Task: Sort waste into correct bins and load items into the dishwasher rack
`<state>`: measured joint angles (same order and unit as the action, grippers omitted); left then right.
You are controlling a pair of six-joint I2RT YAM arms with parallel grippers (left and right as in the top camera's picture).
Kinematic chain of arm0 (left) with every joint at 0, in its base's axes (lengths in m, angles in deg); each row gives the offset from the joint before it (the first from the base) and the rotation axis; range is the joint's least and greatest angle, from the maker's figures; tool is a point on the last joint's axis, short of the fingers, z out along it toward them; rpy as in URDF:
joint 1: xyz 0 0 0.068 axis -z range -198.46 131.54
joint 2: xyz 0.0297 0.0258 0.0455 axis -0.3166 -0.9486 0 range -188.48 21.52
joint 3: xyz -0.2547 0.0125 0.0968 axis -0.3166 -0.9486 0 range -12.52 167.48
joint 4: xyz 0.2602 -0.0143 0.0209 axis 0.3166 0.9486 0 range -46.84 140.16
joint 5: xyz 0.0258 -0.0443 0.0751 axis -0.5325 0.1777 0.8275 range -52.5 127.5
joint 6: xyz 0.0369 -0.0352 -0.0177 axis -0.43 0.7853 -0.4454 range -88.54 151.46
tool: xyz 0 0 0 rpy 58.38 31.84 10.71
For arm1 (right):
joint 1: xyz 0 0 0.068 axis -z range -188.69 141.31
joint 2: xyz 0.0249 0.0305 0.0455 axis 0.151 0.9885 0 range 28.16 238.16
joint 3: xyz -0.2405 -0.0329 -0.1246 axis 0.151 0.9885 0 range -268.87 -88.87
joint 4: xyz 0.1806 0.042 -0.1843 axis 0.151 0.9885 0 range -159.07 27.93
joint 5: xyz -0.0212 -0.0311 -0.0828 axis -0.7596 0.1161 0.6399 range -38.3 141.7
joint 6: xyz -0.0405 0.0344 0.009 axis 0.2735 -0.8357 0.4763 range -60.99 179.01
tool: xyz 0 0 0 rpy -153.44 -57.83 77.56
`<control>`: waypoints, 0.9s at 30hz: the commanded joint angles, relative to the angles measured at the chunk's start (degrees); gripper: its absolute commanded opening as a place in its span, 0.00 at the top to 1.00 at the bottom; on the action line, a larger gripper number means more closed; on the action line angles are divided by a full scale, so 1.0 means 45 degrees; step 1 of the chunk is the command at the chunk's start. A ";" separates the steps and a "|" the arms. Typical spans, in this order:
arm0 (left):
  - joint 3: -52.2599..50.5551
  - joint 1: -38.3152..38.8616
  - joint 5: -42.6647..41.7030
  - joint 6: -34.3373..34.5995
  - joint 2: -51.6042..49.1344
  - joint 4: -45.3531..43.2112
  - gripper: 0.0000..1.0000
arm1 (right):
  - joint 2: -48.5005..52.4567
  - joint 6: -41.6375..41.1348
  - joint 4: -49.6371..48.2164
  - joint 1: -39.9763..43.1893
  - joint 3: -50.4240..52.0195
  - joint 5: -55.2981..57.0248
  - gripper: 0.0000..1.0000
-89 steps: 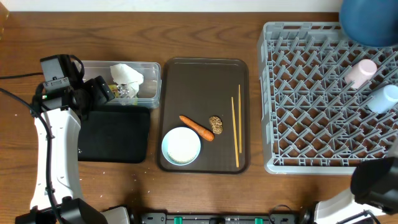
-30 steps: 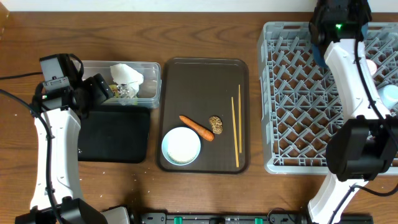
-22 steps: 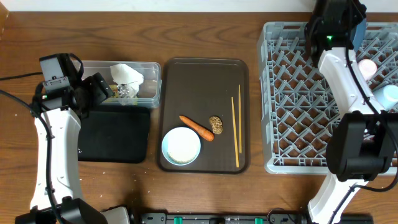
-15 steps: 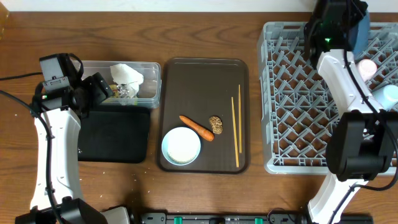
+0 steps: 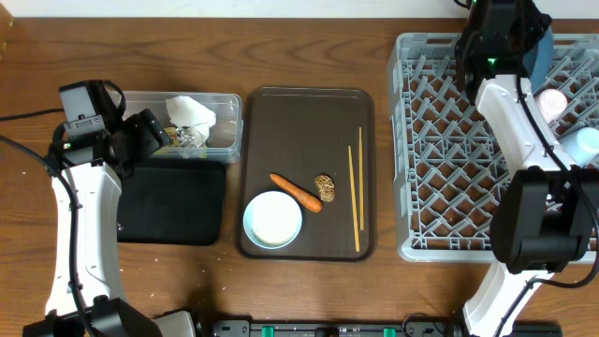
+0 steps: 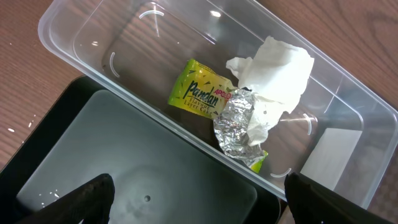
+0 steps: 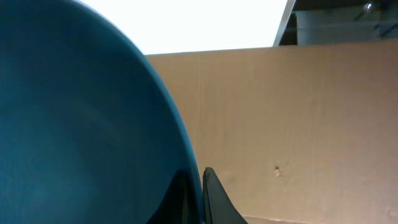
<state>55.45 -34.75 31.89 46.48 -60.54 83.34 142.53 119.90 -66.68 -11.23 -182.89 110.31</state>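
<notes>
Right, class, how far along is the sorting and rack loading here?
Done: napkin and wrapper in the tub, pink cup and blue cup in the rack. In hand: the right gripper is shut on the blue bowl at the rack's far edge. To do: carrot, food piece, white bowl and chopsticks lie on the brown tray.

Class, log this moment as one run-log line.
left gripper open, empty | right gripper shut on blue bowl above rack | carrot, chopsticks, white bowl on brown tray
</notes>
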 commanded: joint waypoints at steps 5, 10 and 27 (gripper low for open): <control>0.0068 -0.0039 0.0117 0.0063 0.0092 0.0010 0.12 | 0.0029 -0.2312 0.1156 -0.0607 0.0350 -0.0092 0.99; 0.0068 -0.0039 0.0112 0.0068 0.0092 0.0005 0.12 | 0.0029 -0.3813 0.1656 -0.1447 0.0350 -0.0097 0.96; 0.0068 -0.0039 0.0112 0.0063 0.0092 0.0010 0.12 | -0.0316 -0.9559 0.5100 -0.2555 0.0345 -0.1855 0.33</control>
<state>55.45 -34.75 31.91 46.48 -60.54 83.38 142.22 82.85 -44.91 -22.31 -181.58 105.50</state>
